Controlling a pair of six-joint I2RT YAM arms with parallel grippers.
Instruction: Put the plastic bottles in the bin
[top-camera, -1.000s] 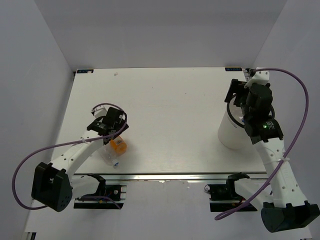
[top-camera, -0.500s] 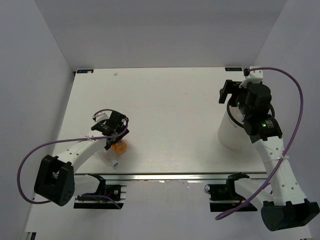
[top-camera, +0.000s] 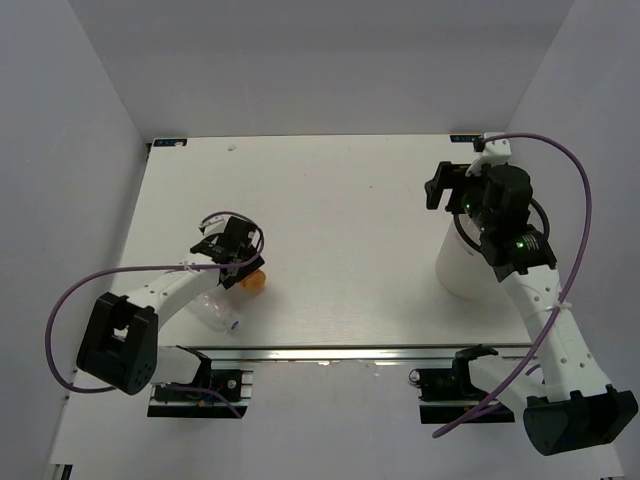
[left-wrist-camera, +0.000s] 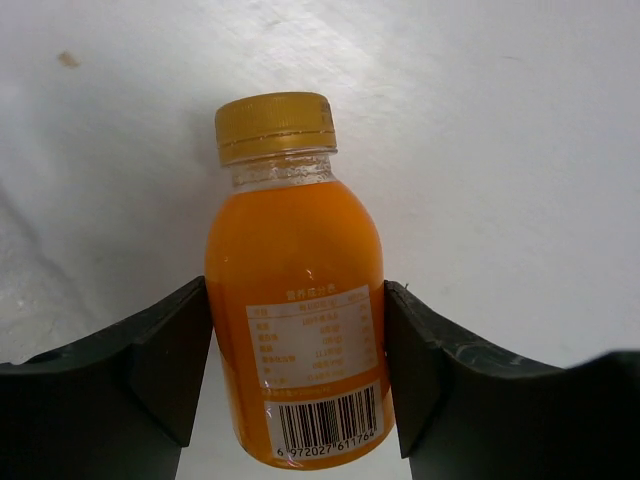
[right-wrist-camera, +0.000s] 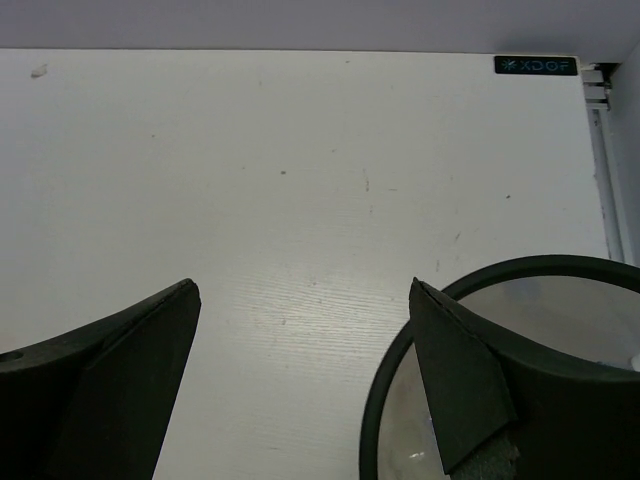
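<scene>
The left gripper (left-wrist-camera: 295, 300) holds the orange bottle (left-wrist-camera: 293, 300) at a wide set, one dark finger (left-wrist-camera: 165, 365) pressed to each side of the lower body, so the jaws are closed on it. In the left wrist view the bottle lies along the white table (left-wrist-camera: 520, 150) with its gold cap (left-wrist-camera: 275, 125) pointing away from the wrist and its white printed label (left-wrist-camera: 320, 370), barcode end nearest the camera, facing up. From above, this gripper (top-camera: 236, 262) sits at the near left of the table (top-camera: 340, 200), and the orange bottle (top-camera: 253, 281) shows just past the fingers on the right. Just beside it, nearer the front edge and partly under the left forearm, lies a clear bottle (top-camera: 215, 312) with a small blue mark on it; whether it touches the arm cannot be told. A purple cable (top-camera: 110, 285) loops from the left wrist back to the base. The bin (top-camera: 462, 262) stands well apart on the right side of the table. The right gripper (top-camera: 447, 187) hangs just over its far left edge with its jaws spread wide and nothing between them. In the right wrist view that gripper (right-wrist-camera: 300, 290) frames bare table, and its right finger (right-wrist-camera: 455, 390) overlaps the black rim of the bin (right-wrist-camera: 520, 265). What lies inside the bin is too blurred to make out. A small dark label (right-wrist-camera: 535, 65) marks the far table corner.
</scene>
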